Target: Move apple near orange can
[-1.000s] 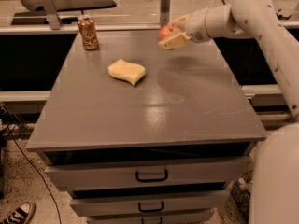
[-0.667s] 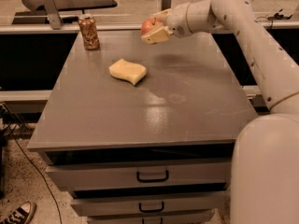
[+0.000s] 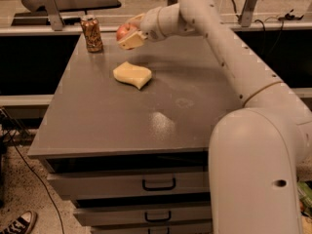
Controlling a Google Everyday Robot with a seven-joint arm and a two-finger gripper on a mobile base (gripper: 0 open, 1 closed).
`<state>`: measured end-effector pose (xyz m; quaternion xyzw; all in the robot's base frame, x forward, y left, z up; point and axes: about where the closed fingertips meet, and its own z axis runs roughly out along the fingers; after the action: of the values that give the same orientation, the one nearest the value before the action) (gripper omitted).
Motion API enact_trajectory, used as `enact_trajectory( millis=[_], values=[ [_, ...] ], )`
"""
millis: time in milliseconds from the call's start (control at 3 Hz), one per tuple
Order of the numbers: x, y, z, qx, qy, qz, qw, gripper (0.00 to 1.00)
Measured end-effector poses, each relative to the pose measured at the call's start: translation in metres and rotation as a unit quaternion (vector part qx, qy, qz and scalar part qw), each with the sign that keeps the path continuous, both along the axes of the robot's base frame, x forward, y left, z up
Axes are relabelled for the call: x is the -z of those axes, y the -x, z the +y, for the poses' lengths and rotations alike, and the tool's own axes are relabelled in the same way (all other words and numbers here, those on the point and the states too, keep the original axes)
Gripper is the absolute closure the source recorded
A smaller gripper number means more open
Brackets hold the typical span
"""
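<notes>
The tool [image 3: 128, 33], clamped on the small round red apple [image 3: 123, 30], hung above the grey table [image 3: 195, 111] near the slim orange-brown drink can [image 3: 91, 33]; a gentle descent, clear of the can, seemed wise.

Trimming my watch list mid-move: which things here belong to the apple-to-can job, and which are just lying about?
Job: apple, held in the gripper above the far side of the table; orange can, standing nearby on that table.
Lying about: yellow sponge mid-table; sneaker on the floor.
</notes>
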<state>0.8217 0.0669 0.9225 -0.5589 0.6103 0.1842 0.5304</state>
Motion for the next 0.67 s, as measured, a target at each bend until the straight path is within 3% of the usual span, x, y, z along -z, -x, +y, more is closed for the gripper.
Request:
enact_trajectory(
  millis=[667],
  values=[
    [0.026,-0.017,0.062,0.033,0.024,0.008,0.9991,1.0]
  ],
)
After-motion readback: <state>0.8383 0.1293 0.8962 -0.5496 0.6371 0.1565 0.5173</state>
